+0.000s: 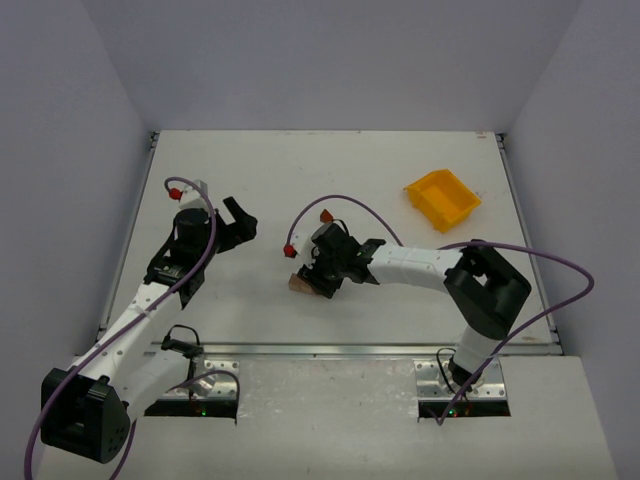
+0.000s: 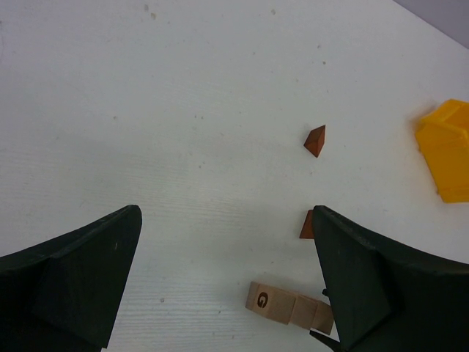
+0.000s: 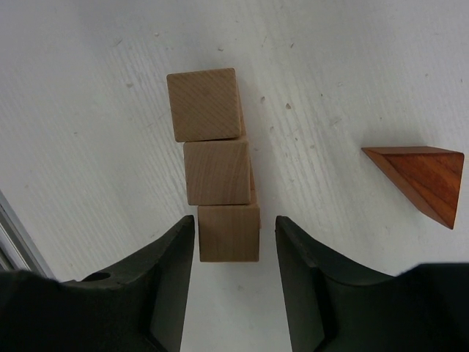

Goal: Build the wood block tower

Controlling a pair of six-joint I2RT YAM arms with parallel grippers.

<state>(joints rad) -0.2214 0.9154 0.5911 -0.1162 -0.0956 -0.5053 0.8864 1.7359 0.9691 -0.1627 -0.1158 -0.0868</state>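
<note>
1. The white worktop (image 1: pixel 300 170) carries everything.
2. The yellow bin (image 1: pixel 442 199) sits toward the far right, well apart from the blocks.
3. The left hand (image 2: pixel 226 216) hangs spread wide above bare worktop, holding nothing.
4. The right hand (image 3: pixel 233 224) straddles the tower's nearest cube. Its fingers (image 3: pixel 168 279) are parted, and a slim gap shows on one side.
5. The wood block tower (image 3: pixel 216 172), three pale cubes touching in a line, appears to lie flat near the worktop's middle.
6. A reddish-brown wedge (image 3: pixel 421 180) lies apart, off to one side.
</note>
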